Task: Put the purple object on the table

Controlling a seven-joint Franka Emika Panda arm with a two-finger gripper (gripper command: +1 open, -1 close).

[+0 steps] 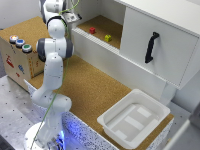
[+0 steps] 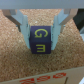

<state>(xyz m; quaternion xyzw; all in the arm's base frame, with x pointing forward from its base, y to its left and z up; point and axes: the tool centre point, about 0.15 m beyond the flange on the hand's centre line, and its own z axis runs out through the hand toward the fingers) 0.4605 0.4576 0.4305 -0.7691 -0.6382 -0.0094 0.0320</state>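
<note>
1. In the wrist view the pincer (image 2: 42,31) is closed on the purple object (image 2: 41,41), a dark purple block with yellow letters on its face. One finger presses each flank, and the block sits squarely between them.

2. The block is over the cork surface (image 2: 15,60) that fills the wrist view. Whether its underside touches the cork or floats just above it cannot be told, since the block hides its own base.

3. In the exterior view the arm (image 1: 52,75) rises from its base at about 7 o'clock in the frame and reaches up toward 12 o'clock. The pincer end is at the top edge there, so the block itself does not show.

4. The table (image 1: 95,90) runs across the middle of the exterior view. A white tray (image 1: 134,117) sits toward 5 o'clock, and a cork-topped box with coloured buttons (image 1: 19,52) sits at 9 o'clock.

5. Red printing at the edge of the wrist view hints that the block may be near that button box, though this is a guess.

6. Judged step: grasping, with the lift not yet done.

7. The next move calls for keeping the fingers shut on the block, lifting it well clear of the cork, then carrying it to the table.
</note>
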